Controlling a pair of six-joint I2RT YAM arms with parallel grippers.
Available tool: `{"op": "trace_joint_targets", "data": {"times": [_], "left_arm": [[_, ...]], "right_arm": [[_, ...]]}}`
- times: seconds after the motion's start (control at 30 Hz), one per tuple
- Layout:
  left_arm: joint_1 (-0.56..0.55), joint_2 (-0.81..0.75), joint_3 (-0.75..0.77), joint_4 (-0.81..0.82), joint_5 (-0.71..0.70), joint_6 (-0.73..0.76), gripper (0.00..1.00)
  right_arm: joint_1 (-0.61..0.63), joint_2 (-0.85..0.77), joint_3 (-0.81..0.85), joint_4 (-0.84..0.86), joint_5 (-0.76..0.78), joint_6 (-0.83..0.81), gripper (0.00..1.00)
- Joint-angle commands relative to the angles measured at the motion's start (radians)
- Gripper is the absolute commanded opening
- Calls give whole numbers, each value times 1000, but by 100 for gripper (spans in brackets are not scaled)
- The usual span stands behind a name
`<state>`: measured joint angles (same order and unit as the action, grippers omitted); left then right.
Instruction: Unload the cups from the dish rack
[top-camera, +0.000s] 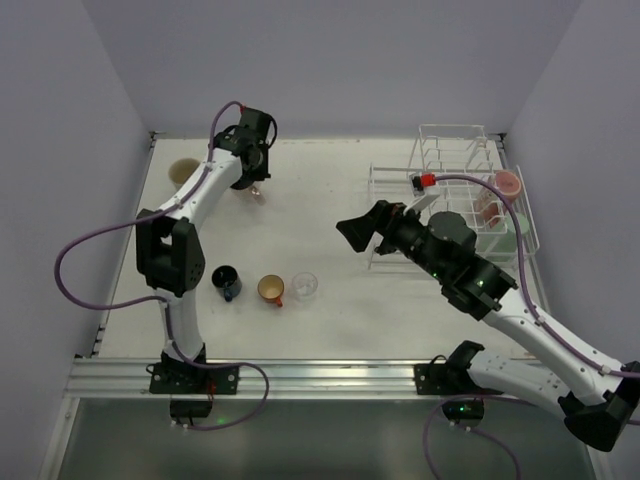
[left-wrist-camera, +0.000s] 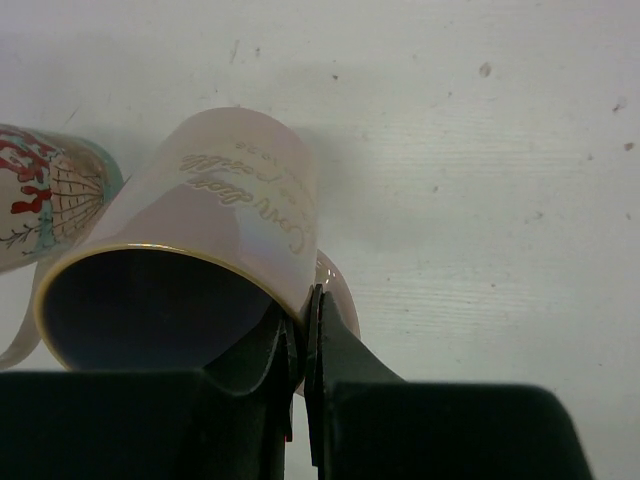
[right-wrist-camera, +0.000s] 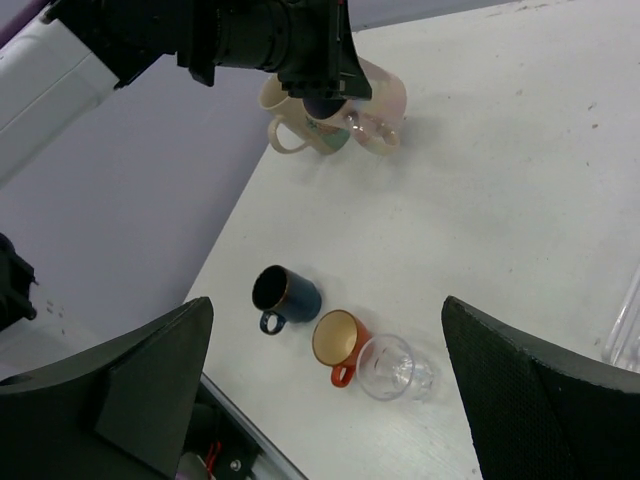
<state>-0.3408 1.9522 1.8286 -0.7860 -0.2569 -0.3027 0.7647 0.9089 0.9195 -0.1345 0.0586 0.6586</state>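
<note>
Mug is hanging tilted, mouth toward left gripper I am clamping on its rim; right gripper gaping empty.

A white tabletop fills the scene, its surface lightly scuffed and dotted with small dark specks. Pale lavender walls rise from the tabletop: a back wall along its far edge, a left wall and a right wall at its sides. A silver metal rail runs along its near edge.
</note>
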Motion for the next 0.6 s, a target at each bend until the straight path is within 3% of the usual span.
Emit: {"op": "trace_joint_targets", "data": {"times": [0.0,0.57], "left_arm": [[35,14,112,-10,38,66,0],[131,188,212,-78,94,91,0]], "right_arm": [[8,-21,-30,-24,14,-31,99],[15,31,-10,-14,14,-40,99]]}}
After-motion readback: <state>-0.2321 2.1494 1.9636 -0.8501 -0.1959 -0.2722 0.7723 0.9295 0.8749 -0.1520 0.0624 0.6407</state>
